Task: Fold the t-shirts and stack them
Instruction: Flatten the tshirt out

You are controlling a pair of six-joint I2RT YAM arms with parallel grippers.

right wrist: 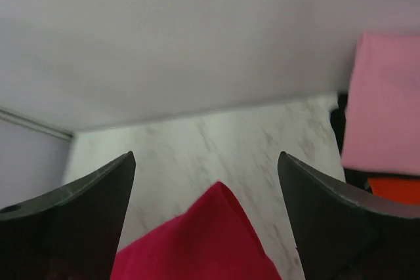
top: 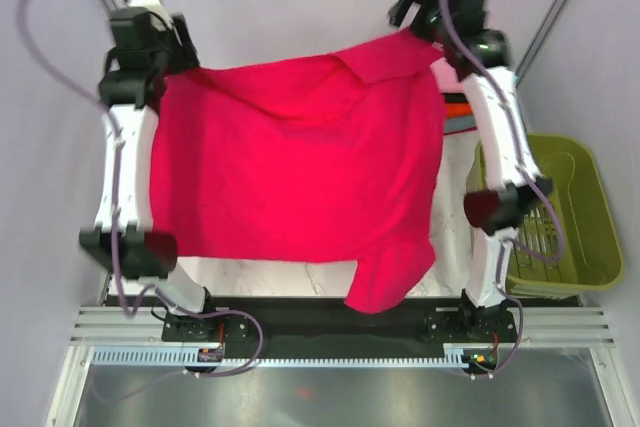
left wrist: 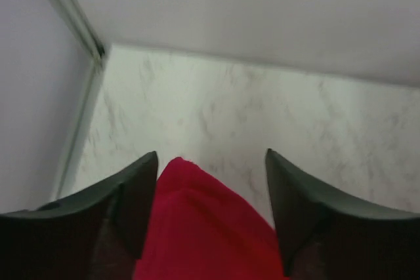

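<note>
Both arms are reaching to the far side of the table (left wrist: 275, 103). The left pincer (left wrist: 211, 154) is gaping, a peak of the crimson-red t-shirt (top: 300, 167) sitting loose between its fingers. The right pincer (right wrist: 207, 155) is spreading wide above another corner, gripping nothing. The shirt is in the air above the table between the arms, one sleeve drooping over the near edge. The folded pink t-shirt (right wrist: 384, 103) and orange t-shirt (right wrist: 394, 189) are sitting at the far right.

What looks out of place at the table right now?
The red t-shirt is spread out in the air but untidy: one sleeve spills past the near edge of the table, and its far right corner is folded back on itself. Nothing else stands out.
</note>
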